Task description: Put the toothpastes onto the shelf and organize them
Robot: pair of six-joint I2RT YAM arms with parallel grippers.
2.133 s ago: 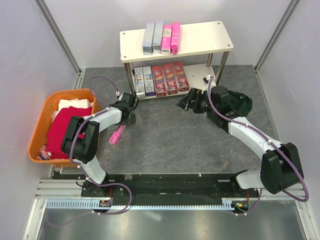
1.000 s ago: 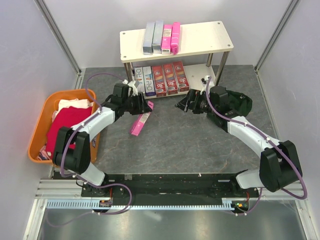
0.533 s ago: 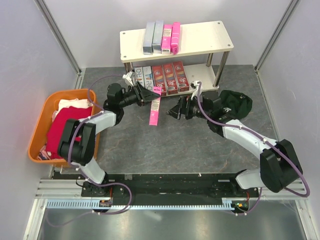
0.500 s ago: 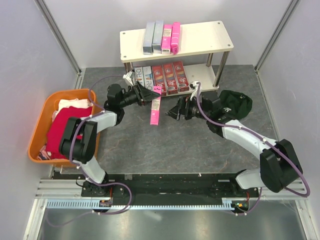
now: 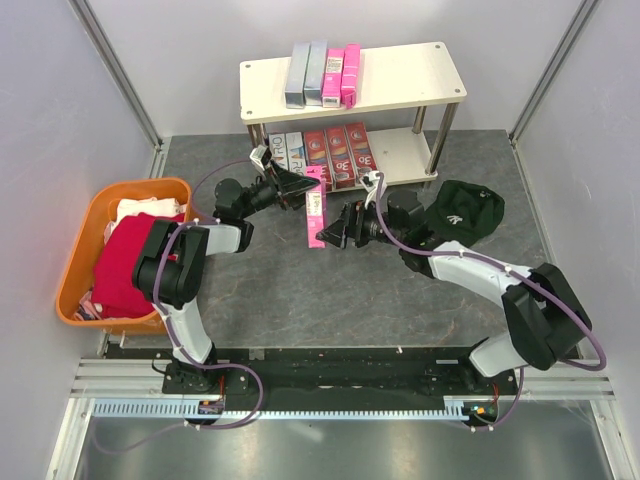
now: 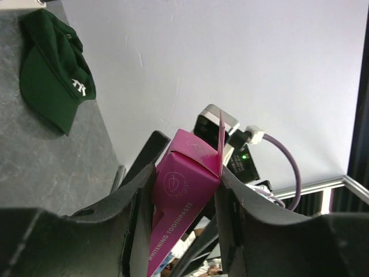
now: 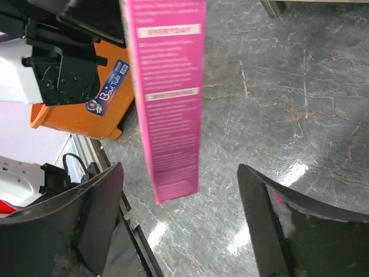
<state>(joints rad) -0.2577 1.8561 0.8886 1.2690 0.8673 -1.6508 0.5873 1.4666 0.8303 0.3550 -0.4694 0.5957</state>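
While the two-tier cream-white shelf with chrome legs [image 5: 410, 75] stands at the rear, its top board bears two silver-grey and two pink cardboard toothpaste boxes [image 5: 322, 75], and its lower board holds a row of navy-white and red ones [image 5: 320, 160]. A third bright pink toothpaste box [image 5: 315, 215] hangs upright before the lower tier, its upper end pinched by the left gripper [image 5: 303, 186]. The right gripper [image 5: 337, 228] is spread around its lower end, fingers [image 7: 92, 225] not touching.

left arm [image 5: 200, 240] extended inward, jaws clamped | right arm [image 5: 462, 266] extended inward, jaws wide (2 arms nearly meeting)
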